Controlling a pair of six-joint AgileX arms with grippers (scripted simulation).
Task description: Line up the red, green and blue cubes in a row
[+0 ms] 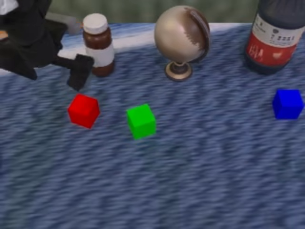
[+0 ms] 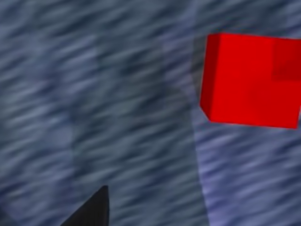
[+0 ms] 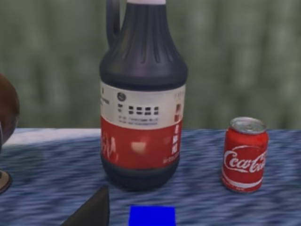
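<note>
The red cube (image 1: 83,110) sits on the blue cloth at the left, with the green cube (image 1: 141,121) a short gap to its right. Far off at the right edge rests the blue cube (image 1: 288,103). My left gripper (image 1: 78,76) hovers just behind the red cube, open and holding nothing. Its wrist view shows the red cube (image 2: 251,80) apart from the one visible fingertip (image 2: 94,209). My right arm is outside the top view. In its wrist view one fingertip (image 3: 94,209) shows beside the blue cube (image 3: 152,215), with the jaws open.
Along the back stand a brown bottle with a white cap (image 1: 98,45), a bronze globe (image 1: 182,40) and a big dark bottle with a red label (image 1: 275,33). A red cola can (image 3: 244,154) stands to one side of the dark bottle (image 3: 142,99).
</note>
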